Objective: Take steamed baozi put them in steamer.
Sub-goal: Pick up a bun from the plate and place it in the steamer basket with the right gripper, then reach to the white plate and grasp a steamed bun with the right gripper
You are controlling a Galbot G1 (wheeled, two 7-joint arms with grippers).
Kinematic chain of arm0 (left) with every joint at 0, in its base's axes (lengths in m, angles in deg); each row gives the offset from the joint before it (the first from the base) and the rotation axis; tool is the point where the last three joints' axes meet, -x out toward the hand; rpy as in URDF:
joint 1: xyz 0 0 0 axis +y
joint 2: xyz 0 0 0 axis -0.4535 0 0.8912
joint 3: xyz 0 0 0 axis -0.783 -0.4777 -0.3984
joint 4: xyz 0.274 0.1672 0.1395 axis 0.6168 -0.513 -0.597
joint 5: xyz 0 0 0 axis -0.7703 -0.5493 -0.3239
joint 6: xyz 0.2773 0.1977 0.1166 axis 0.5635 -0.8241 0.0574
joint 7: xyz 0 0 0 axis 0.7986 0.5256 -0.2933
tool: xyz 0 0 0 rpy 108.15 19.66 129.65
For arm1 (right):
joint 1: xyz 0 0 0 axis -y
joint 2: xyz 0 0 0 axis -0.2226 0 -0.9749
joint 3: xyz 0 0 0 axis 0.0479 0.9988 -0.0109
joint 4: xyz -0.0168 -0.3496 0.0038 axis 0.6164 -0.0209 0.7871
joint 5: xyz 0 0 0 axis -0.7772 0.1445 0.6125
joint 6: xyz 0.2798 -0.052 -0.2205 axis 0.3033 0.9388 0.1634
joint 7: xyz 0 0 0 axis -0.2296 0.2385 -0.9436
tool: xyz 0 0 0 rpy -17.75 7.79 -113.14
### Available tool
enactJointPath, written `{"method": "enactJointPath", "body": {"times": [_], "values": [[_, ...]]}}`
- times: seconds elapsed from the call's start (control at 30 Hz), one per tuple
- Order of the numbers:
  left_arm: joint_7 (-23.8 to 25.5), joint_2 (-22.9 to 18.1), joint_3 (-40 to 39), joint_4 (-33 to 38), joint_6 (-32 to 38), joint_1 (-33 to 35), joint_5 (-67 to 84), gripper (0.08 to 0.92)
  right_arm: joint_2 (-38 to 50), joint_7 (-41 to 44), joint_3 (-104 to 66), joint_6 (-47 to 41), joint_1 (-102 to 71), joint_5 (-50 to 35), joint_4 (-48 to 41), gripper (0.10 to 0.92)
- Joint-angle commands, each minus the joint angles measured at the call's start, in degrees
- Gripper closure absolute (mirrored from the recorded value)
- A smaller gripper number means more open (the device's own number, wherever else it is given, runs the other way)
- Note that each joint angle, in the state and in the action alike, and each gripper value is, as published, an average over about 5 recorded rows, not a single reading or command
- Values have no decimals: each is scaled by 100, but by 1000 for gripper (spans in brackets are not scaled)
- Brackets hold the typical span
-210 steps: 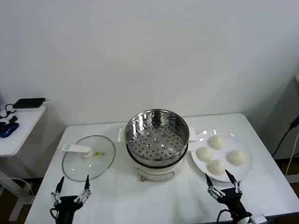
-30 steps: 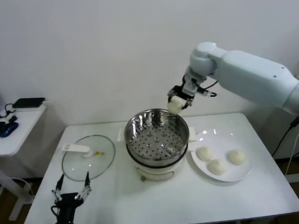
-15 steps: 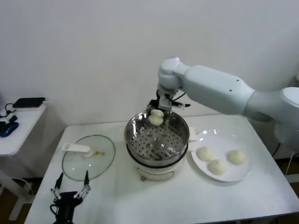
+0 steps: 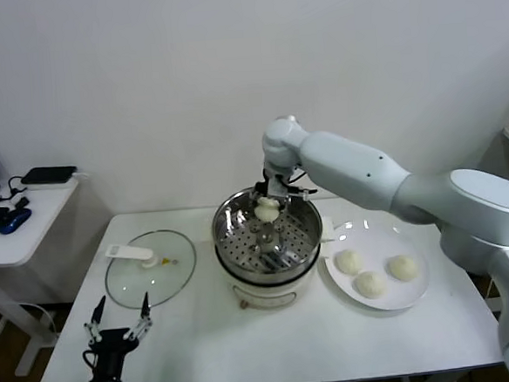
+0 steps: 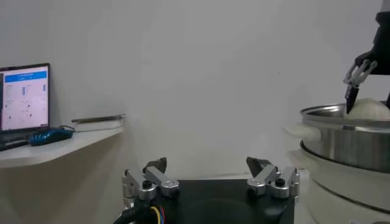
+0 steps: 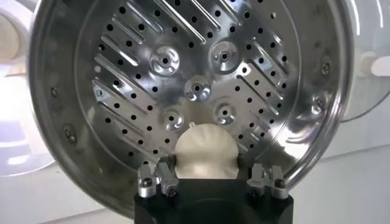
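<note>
— Jaws of the right gripper (image 4: pixel 266 201): how are they seen?
— Closed on one baozi (image 6: pixel 205 151), held over the steamer (image 4: pixel 301 207), near its far rim.
— And elsewhere?
— Three baozi (image 4: pixel 370 275) are left on the plate (image 4: pixel 416 295); the left gripper (image 4: pixel 118 325) is parked well above the tabletop (image 4: pixel 248 349), spread apart, nothing held.

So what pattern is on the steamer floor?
Shiny steel steamer floor with rows of small holes and slanted slots; right wrist view shows it best.

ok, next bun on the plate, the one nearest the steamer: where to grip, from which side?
Grip the bun across its domed sides, coming straight down from above. It sits flat on the plate, nearly touching the bun in front of it, so fingers should go on the sides clear of that bun.
</note>
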Motion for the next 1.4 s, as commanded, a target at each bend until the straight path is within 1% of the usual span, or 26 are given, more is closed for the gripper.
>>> {"method": "enactJointPath", "body": {"times": [0.03, 0.37, 0.57, 0.63, 0.77, 0.83, 0.97, 1.07, 1.2, 1.3, 1.4], "values": [[1, 5, 3, -12, 2, 5, 7, 177, -96, -7, -108, 86, -160, 359, -152, 355], [-2, 3, 81, -24, -3, 14, 98, 177, -212, -70, -297, 214, -324, 665, -377, 335], [-4, 2, 183, 0, -89, 32, 448, 177, -232, -86, -362, 228, -394, 709, -402, 224], [-3, 7, 216, -7, -90, 37, 469, 177, -214, -79, -359, 241, -385, 703, -372, 208], [-6, 6, 224, -7, -90, 43, 473, 177, -153, -37, -360, 309, -288, 663, -306, 203], [-6, -2, 214, -3, -90, 45, 462, 177, -75, 22, -319, 325, -185, 494, -203, 203], [-4, -4, 201, 15, -90, 46, 431, 177, 241, 224, -37, 176, 198, -344, 215, 202], [-3, 2, 197, 30, -92, 43, 405, 177, 698, 393, 410, -220, 696, -1407, 728, 203], [0, 24, 186, 44, -95, 32, 356, 177, 1498, 418, 1394, -1381, 1570, -3275, 1407, 203], [2, 42, 166, 48, -99, 15, 326, 177, 2010, 370, 2012, -2134, 2096, -4224, 1704, 203], [5, 52, 127, 51, -97, 4, 294, 177, 2460, 356, 2485, -2789, 2479, -4991, 1864, 203]]}}
